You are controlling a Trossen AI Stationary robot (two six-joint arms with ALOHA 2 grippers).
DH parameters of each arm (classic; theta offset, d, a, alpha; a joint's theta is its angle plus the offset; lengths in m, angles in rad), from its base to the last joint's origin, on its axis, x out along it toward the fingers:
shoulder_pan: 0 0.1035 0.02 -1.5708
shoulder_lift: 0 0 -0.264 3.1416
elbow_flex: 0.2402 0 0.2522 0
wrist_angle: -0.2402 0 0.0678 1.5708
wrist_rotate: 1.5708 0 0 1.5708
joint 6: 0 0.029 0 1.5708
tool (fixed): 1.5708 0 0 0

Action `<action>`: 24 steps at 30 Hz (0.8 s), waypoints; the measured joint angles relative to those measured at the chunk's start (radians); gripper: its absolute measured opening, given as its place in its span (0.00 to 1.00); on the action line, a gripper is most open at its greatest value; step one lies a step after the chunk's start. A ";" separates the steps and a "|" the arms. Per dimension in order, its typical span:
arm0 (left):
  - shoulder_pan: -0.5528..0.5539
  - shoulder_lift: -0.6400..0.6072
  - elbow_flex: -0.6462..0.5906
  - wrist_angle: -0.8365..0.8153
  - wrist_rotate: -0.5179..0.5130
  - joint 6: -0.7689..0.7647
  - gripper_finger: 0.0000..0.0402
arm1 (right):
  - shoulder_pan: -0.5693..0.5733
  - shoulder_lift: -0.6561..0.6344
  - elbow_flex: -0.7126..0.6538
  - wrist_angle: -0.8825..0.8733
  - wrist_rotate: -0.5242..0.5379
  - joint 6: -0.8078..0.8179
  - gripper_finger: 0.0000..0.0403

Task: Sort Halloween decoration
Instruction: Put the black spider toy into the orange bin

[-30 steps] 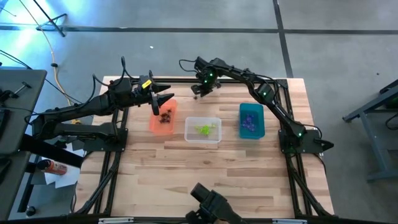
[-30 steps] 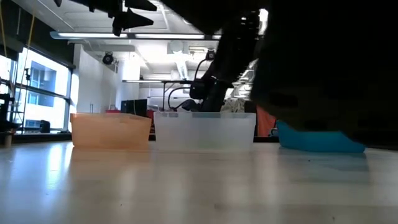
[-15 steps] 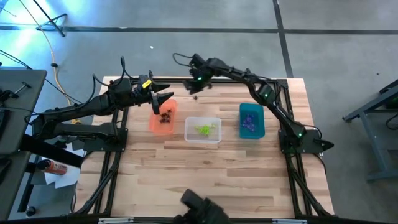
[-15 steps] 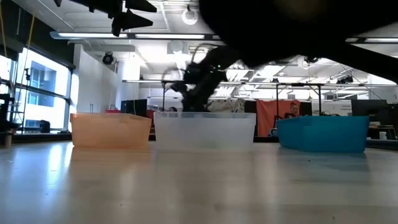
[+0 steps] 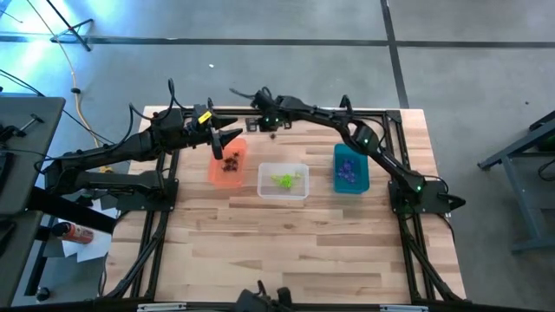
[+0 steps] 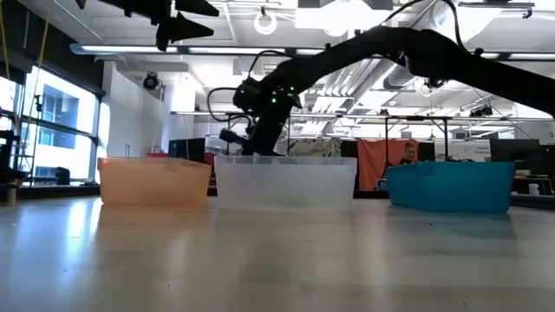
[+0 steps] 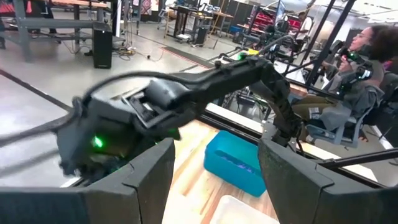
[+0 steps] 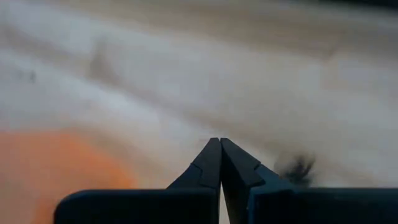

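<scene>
Since a second ago my right gripper (image 5: 265, 122) has swung leftward along the table's far edge, toward the orange bin (image 5: 228, 164).

From above, a black spider (image 5: 274, 134) is lying just beside my fingertips; my left gripper (image 5: 227, 139) is hovering open over that bin.

At my right wrist, my fingers (image 8: 211, 165) are meeting, holding nothing. I should open before descending.

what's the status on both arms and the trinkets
Right gripper fingers shut, empty, near a loose black trinket behind the clear bin. Left gripper open above the orange bin. Nothing in the way.
</scene>
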 joint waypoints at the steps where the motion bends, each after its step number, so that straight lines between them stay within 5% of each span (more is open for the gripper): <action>1: 0.000 0.000 0.000 0.000 0.003 0.000 0.54 | 0.007 -0.003 -0.001 -0.015 -0.005 -0.004 0.00; 7: 0.016 0.000 0.000 -0.006 0.008 0.011 0.54 | 0.042 -0.099 0.000 -0.059 -0.045 -0.134 0.00; 14: 0.075 0.019 -0.001 -0.101 0.113 0.003 0.54 | 0.073 -0.300 -0.075 -0.434 0.255 -0.363 0.00; 24: 0.129 0.164 0.030 -0.157 0.231 0.026 0.53 | 0.057 -0.870 -0.780 -0.156 0.288 -0.169 0.00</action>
